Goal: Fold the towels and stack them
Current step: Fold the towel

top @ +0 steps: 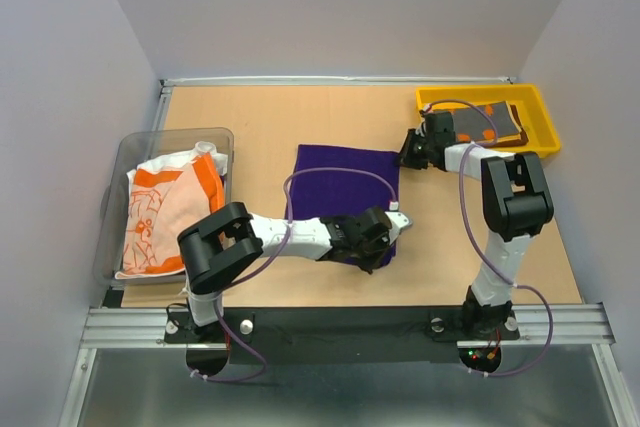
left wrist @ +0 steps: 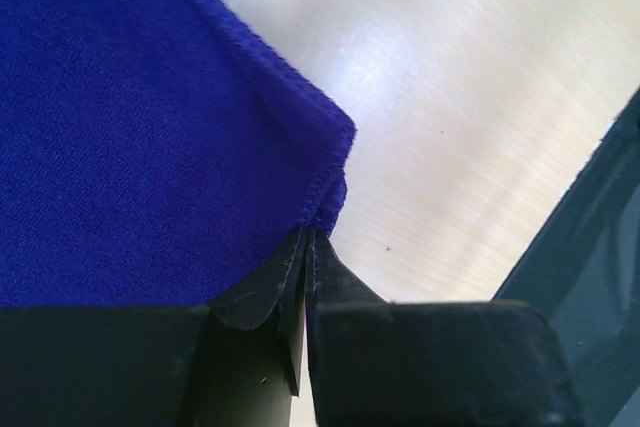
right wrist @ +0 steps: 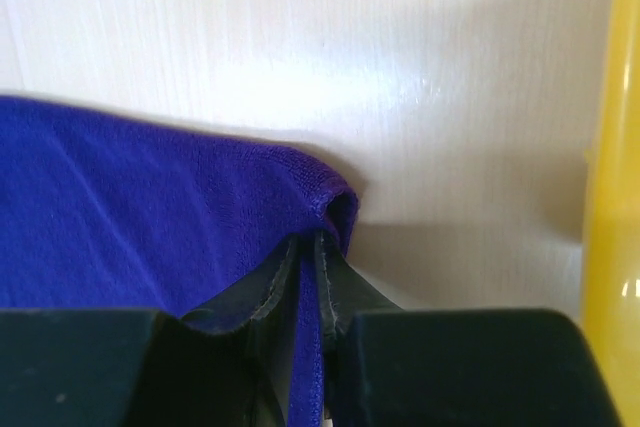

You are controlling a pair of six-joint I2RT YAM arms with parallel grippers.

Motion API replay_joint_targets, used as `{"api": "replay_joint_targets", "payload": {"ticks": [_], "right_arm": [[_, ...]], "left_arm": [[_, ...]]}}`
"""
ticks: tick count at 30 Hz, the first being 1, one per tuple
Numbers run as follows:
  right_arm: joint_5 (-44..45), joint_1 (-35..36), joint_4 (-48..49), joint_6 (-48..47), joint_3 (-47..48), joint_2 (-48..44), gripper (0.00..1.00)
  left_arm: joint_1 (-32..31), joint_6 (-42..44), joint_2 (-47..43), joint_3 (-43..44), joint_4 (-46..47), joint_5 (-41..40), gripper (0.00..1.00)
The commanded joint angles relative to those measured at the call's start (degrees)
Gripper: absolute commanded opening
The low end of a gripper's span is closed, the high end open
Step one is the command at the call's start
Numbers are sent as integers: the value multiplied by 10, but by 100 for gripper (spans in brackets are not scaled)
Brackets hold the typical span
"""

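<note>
The deep purple towel [top: 340, 192] lies flat in the middle of the table. My left gripper [top: 388, 230] is shut on its near right corner; in the left wrist view the jaws [left wrist: 310, 231] pinch the hemmed corner of the purple towel [left wrist: 140, 117]. My right gripper [top: 405, 157] is shut on the far right corner, where the purple towel [right wrist: 150, 217] passes between the closed gripper [right wrist: 316, 239]. An orange-and-white patterned towel [top: 165, 207] lies crumpled in the clear bin. A folded dark brown towel [top: 497, 125] with orange showing beside it lies in the yellow tray.
The clear plastic bin [top: 222, 139] stands at the left edge of the table. The yellow tray [top: 540, 112] sits at the far right corner, close behind my right gripper; its wall [right wrist: 612, 197] shows at the right of the right wrist view. Grey walls surround the table.
</note>
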Motion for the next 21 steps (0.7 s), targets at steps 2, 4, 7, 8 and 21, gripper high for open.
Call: {"api": "replay_joint_targets", "payload": {"ticks": [2, 4, 7, 8, 21], "right_arm": [[24, -8, 29, -19, 30, 31, 18], [29, -8, 29, -25, 35, 41, 18], [28, -8, 28, -34, 42, 46, 18], [24, -8, 28, -45, 42, 42, 18], [-16, -8, -79, -231, 66, -59, 51]], "left_arm": [[-19, -30, -15, -60, -24, 57, 11], [-23, -38, -25, -64, -27, 58, 11], [-27, -48, -32, -59, -29, 52, 11], [-29, -56, -34, -54, -33, 43, 14], [19, -65, -92, 126, -101, -72, 68]]}}
